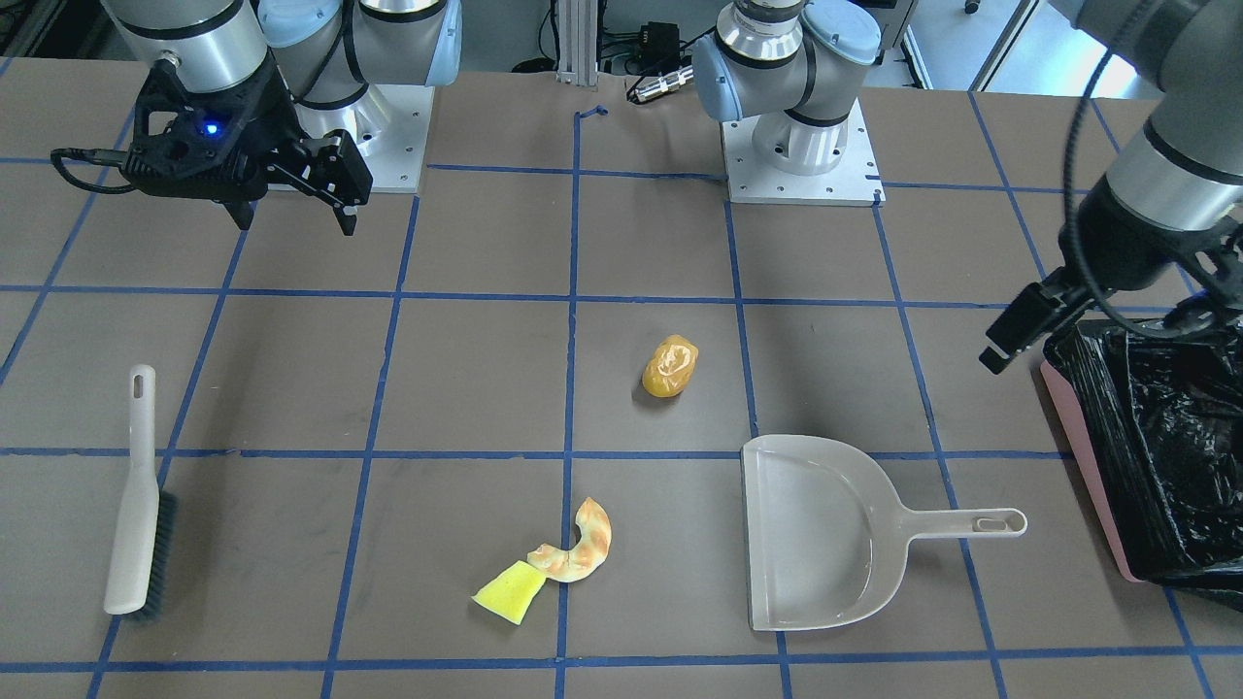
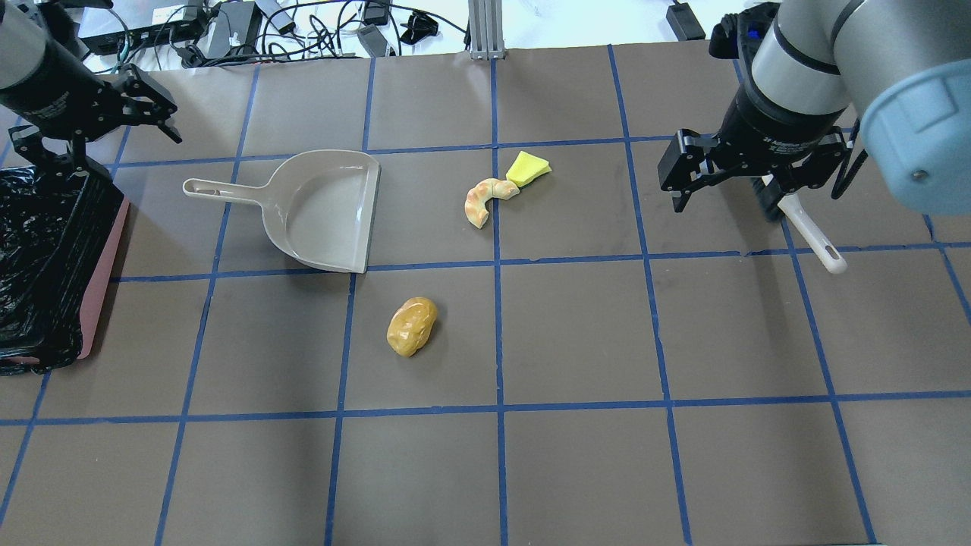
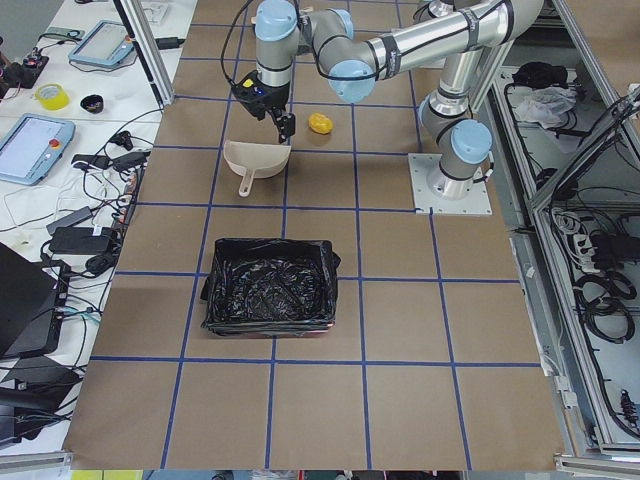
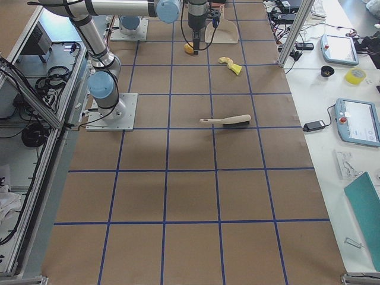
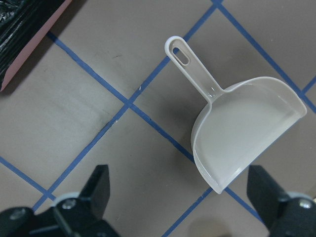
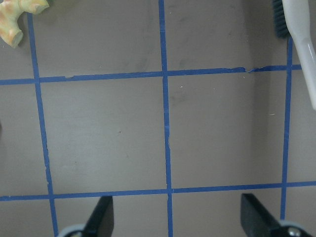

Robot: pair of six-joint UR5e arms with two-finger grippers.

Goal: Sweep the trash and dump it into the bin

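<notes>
Nearest the robot lies the glossy amber-yellow oval lump (image 2: 412, 326), alone on the brown table (image 2: 576, 334). Farther out – the beige plastic dustpan (image 2: 326, 208), the curved tan-orange croissant-like piece (image 2: 482, 201) touching the bright yellow wedge (image 2: 528, 168), and the beige dark-bristled brush (image 1: 136, 505). The pink bin lined with a black bag (image 2: 102, 273) stands at the robot's left. The left gripper (image 5: 178, 173) and the right gripper (image 6: 176, 201) hover with fingers spread, grasping nothing.

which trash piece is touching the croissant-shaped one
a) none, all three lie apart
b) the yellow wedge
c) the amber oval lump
B: the yellow wedge lies against one end of the croissant-like piece, while the amber lump sits alone.
</notes>
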